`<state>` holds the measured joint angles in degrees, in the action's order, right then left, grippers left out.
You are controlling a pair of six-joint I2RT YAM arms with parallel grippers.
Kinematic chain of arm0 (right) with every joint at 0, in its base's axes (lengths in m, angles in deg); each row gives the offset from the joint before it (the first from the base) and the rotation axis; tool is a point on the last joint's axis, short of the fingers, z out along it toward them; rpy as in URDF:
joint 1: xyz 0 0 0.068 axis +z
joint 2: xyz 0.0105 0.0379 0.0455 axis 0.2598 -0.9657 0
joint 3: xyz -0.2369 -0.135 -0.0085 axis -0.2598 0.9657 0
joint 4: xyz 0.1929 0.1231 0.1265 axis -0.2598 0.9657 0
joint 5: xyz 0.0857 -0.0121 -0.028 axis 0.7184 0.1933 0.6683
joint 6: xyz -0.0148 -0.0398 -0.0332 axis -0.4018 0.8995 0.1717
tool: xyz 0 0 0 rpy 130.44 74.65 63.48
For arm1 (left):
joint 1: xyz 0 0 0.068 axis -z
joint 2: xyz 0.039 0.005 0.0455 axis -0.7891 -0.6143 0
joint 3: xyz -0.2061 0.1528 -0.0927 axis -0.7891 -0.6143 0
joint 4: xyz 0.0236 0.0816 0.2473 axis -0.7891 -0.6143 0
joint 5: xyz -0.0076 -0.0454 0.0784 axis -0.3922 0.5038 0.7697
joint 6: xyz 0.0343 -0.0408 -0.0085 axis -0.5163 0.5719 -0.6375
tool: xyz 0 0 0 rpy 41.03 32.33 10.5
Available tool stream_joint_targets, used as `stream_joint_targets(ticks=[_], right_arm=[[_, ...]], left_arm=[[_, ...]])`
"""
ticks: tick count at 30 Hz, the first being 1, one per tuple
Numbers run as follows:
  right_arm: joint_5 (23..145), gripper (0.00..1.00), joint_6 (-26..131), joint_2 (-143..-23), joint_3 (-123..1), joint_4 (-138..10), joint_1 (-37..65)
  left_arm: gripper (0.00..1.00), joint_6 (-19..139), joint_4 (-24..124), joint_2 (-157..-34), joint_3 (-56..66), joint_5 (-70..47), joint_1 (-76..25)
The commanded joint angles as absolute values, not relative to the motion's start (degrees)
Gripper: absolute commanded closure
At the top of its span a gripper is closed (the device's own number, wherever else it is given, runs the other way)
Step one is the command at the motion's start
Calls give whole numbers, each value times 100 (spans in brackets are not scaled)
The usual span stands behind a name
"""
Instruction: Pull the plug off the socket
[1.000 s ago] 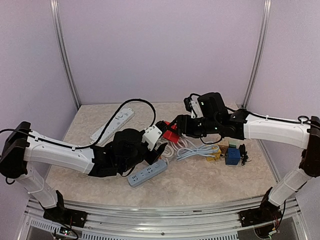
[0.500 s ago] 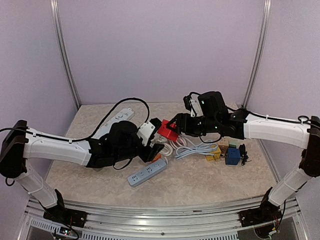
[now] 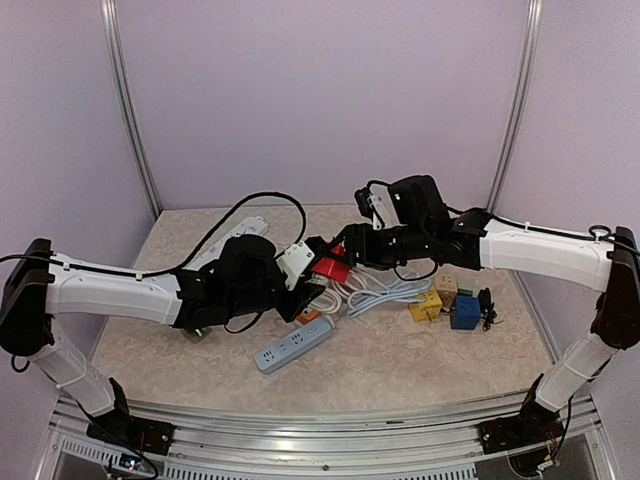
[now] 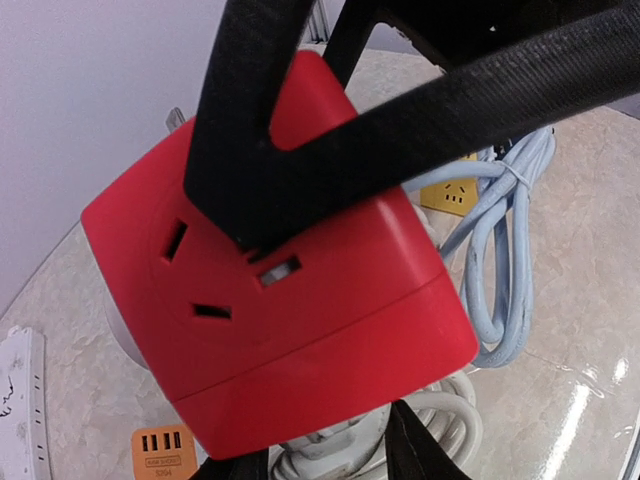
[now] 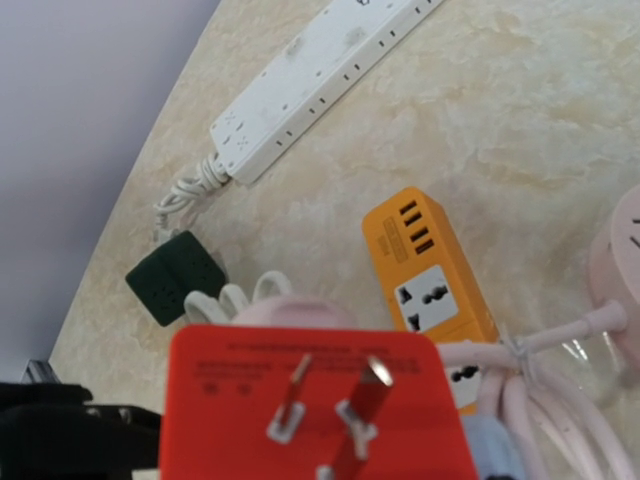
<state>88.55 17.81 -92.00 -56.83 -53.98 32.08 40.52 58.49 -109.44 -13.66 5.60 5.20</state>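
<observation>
From above, the red socket cube [image 3: 331, 268] hung clear of the tabletop [image 3: 400, 370] at mid-scene. The right claw [image 3: 343, 258] gripped it, fingers set fairly wide around its sides. The left claw [image 3: 311, 296] sat just below and left of the cube; I could not tell how far it was closed.

In the left wrist view, the cube's [image 4: 300, 330] empty three-slot face filled the frame, crossed by black fingers [image 4: 420, 110] that I took for the right claw's. A pale plug [image 4: 325, 452] showed under the cube between the left fingertips [image 4: 408, 455]; contact was unclear.

The right wrist view showed bare prongs [image 5: 290, 398] on the cube's [image 5: 400, 440] back.

I judged the step needed a square grip on the plug's body, not its cord. The pull should then run straight along the pins, with the right claw bracing the cube.
</observation>
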Motion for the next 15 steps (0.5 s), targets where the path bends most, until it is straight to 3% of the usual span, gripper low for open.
stream_joint_targets(ticks=[1, 12, 15], right_arm=[[9179, 100, 1936, -9104, -6152, -5935, 3245], [9300, 100, 2335, -9156, -6481, -5447, 3238], [9294, 100, 2321, -9138, -6432, -5452, 3241]], left_arm=[[65, 3773, 5558, -11012, -1227, 415, 547], [67, 3653, 5332, -11126, -1184, 752, 713], [74, 3630, 5394, -11118, -1198, 814, 796]])
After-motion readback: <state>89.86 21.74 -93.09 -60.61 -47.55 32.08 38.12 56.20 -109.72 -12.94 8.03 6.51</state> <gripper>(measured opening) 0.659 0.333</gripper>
